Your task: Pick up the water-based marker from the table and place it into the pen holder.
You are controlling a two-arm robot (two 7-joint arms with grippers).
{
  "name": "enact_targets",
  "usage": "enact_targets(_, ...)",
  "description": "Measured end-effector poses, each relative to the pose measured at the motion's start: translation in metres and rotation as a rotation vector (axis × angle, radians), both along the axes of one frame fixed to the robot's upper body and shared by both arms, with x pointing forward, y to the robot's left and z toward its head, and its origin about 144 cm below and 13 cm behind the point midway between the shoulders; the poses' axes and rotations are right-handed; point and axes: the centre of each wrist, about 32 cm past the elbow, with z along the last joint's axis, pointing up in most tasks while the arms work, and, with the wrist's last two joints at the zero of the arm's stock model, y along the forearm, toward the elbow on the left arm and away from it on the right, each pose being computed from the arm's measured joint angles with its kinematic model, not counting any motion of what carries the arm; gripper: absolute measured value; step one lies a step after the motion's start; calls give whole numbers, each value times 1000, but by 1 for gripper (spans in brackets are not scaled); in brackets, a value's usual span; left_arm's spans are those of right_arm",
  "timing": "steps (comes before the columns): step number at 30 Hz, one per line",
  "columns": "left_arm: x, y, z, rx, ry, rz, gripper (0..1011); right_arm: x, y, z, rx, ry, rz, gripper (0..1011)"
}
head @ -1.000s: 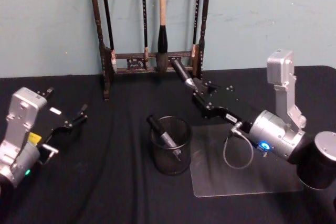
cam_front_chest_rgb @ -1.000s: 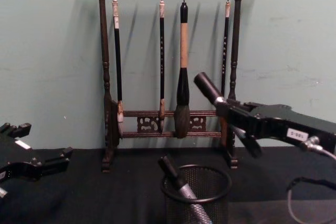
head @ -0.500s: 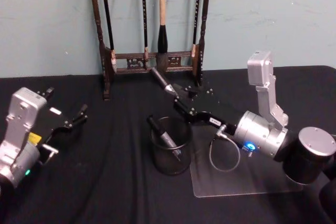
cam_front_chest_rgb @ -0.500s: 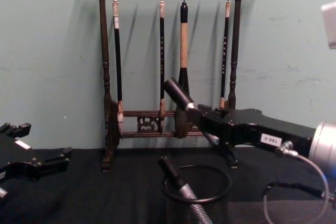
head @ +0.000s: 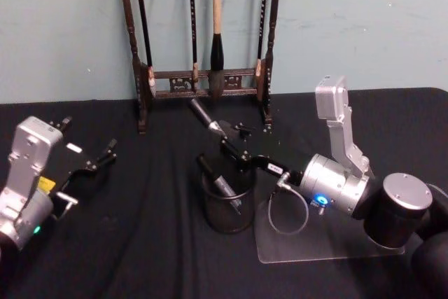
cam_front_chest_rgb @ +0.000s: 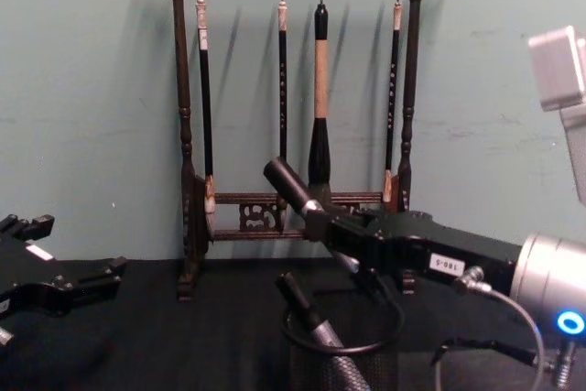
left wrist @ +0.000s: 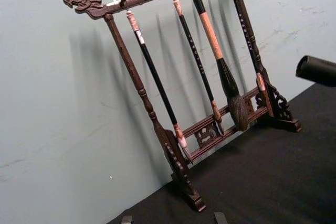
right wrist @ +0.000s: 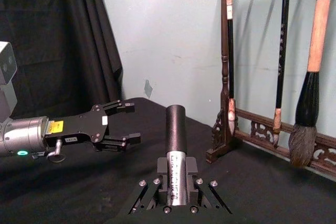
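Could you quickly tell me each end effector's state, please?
Left end effector: open, empty.
Right end effector: shut on the marker, above the holder.

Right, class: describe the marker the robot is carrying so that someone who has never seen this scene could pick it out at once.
Start at the tall wooden brush rack against the back wall, then drop to the black mesh pen holder on the table before it. The marker is the dark one slanting above the holder's rim, clamped in the right gripper. The other marker stands loose inside the holder.

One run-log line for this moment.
right gripper: shut on marker, above pen holder | holder: one marker inside | left gripper: open, parked left
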Motion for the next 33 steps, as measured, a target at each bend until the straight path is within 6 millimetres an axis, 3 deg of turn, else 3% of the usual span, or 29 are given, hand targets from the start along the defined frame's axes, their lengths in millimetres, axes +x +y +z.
enact_targets(12,0,0,0,0,0,0,1009,1,7,-11,8,36,5,204)
enact_targets(33,0,0,0,0,0,0,1009,-1,8,-13,1,47,-2,223)
